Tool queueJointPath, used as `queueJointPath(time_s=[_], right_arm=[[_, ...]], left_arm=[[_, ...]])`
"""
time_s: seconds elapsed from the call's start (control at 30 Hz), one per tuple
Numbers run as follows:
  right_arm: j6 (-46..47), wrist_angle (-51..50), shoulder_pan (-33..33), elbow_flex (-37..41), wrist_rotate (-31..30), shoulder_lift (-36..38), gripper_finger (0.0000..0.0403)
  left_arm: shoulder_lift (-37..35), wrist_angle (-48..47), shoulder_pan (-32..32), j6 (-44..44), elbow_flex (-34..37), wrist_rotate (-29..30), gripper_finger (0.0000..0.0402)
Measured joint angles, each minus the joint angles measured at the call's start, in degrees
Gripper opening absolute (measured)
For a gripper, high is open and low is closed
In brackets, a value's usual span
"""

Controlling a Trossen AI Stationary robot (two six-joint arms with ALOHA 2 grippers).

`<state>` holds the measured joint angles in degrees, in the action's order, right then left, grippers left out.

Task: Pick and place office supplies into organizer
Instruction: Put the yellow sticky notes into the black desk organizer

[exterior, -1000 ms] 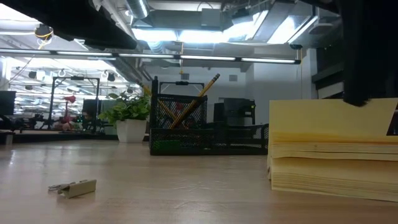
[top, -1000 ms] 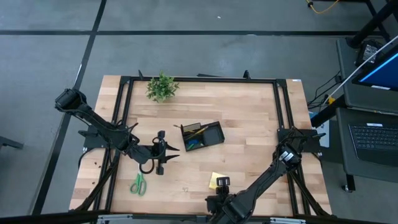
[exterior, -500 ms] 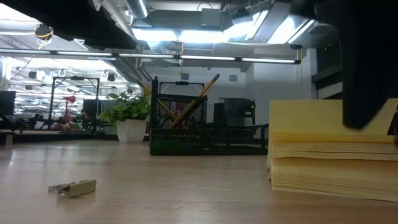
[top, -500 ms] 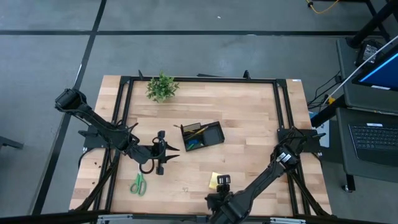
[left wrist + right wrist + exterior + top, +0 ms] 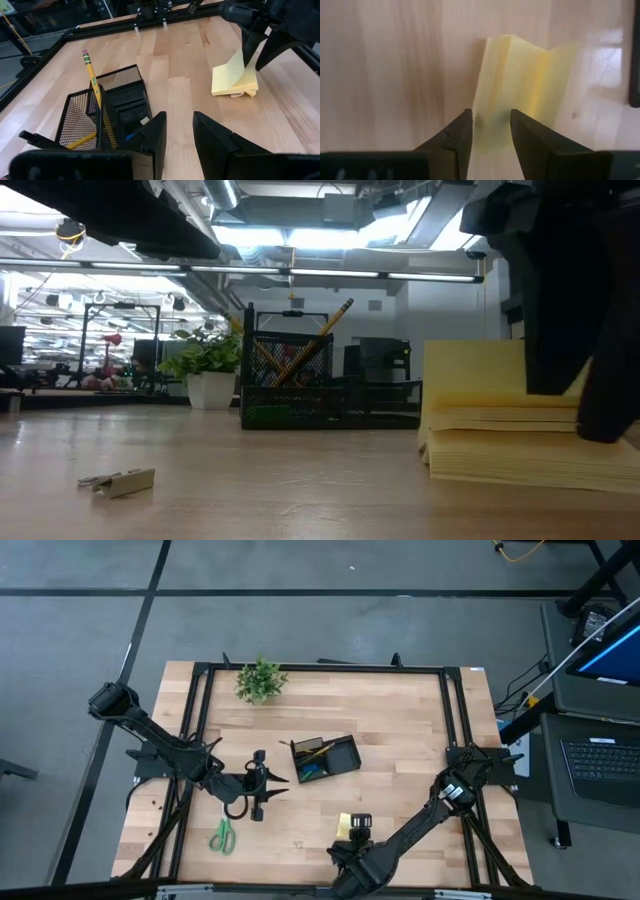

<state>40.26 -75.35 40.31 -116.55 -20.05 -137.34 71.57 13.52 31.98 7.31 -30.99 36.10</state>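
The yellow sticky-note pad (image 5: 345, 825) lies near the table's near edge, and my right gripper (image 5: 358, 828) stands over it, open around its upper sheets. The black mesh organizer (image 5: 325, 757) sits mid-table with a pencil (image 5: 90, 65) leaning out of its tall section. Green-handled scissors (image 5: 222, 836) lie flat near the left front. My left gripper (image 5: 270, 783) waits open just left of the organizer (image 5: 100, 117), touching nothing. My right gripper (image 5: 490, 117) has the pad's upper sheets (image 5: 492, 85) between its two fingers, coming from above and pointing down. Those sheets (image 5: 237, 62) curl up off the stack toward the fingers (image 5: 560, 330). The lower stack (image 5: 500, 460) rests on the table.
A small potted plant (image 5: 260, 680) stands at the far left of the table. A small pale piece (image 5: 118, 480) lies on the bare wood to the left of the pad. Black frame rails (image 5: 320, 667) run along the table's edges.
My right gripper has come down onto the pad and edged toward the far edge. The pad has slid a little toward the table's left, and its upper sheets have risen off the stack.
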Motion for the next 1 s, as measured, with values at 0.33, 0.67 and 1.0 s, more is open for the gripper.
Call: queueJointPath(time_s=[0.33,0.67,1.0], right_arm=[[0.1,-2.3,0.0,0.0,0.1,0.0,0.0133],[0.0,-2.6,0.2,0.0,0.1,0.0,0.0133],[-1.6,-0.9,1.2,1.6,-1.8,0.0,0.0133]], left_arm=[[0.0,0.0,0.0,0.0,0.0,0.0,0.0090],[0.0,0.0,0.0,0.0,0.0,0.0,0.0090],[0.0,0.0,0.0,0.0,0.0,0.0,0.0090]])
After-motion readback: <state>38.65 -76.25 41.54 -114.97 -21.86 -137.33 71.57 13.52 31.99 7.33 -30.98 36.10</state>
